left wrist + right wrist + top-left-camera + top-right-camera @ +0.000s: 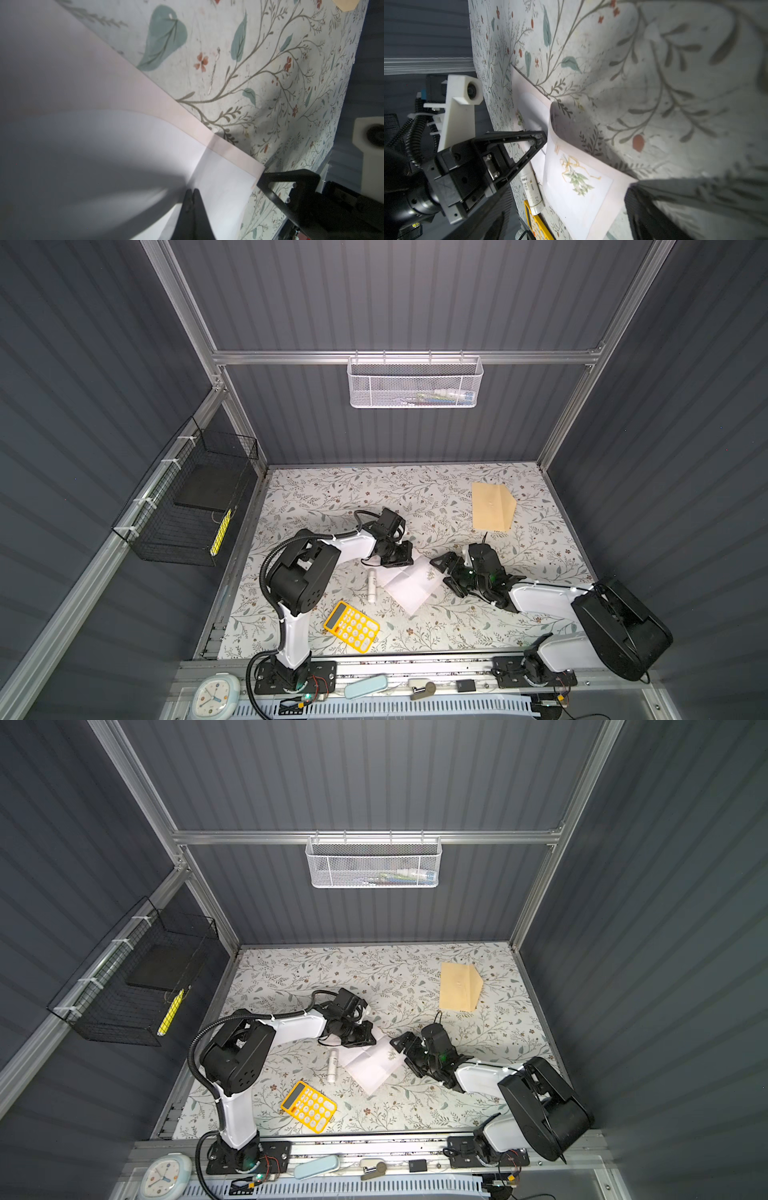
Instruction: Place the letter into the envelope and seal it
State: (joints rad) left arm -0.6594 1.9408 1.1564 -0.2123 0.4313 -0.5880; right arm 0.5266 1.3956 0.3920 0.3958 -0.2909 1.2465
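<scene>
Tabletop (pixel 332 497) w/ a floral print, seen from above in both top views, w/ two robot arms reaching in from the near edge. I was watching remotely.

The letter (pixel 409 585) (pixel 374 1065), a white creased sheet, lay near the ctr of the tabletop, turned diamond-wise. The left gripper (pixel 409 558) (pixel 372 1038) sat at the crease across the sheet's middle. In the left wrist view its fingertips (pixel 192 193) were pressed together, pinching the paper (pixel 124 155). The right wrist view showed that pinched part lifted and curled off the tabletop, and a printed green sprig tied w/ a yellow bow on the sheet (pixel 577 187).

The right gripper (pixel 442 576) (pixel 401 1052) was low at the letter's right corner, jaws spread wide w/ nothing btwn them. One of its fingers (pixel 307 176) sat right at the paper's corner. I couldn't tell whether it touched.

The envelope (pixel 492 506) (pixel 459 988), tan kraft paper, lay flat toward the far right corner of the tabletop. Its flap was open and pointed at the right edge. It was well apart from the letter and both grippers.

A white glue stick (pixel 372 587) (pixel 331 1065) lay just beside the letter's left side. A yellow calculator (pixel 351 626) (pixel 308 1107) lay closer to the near edge.
</scene>
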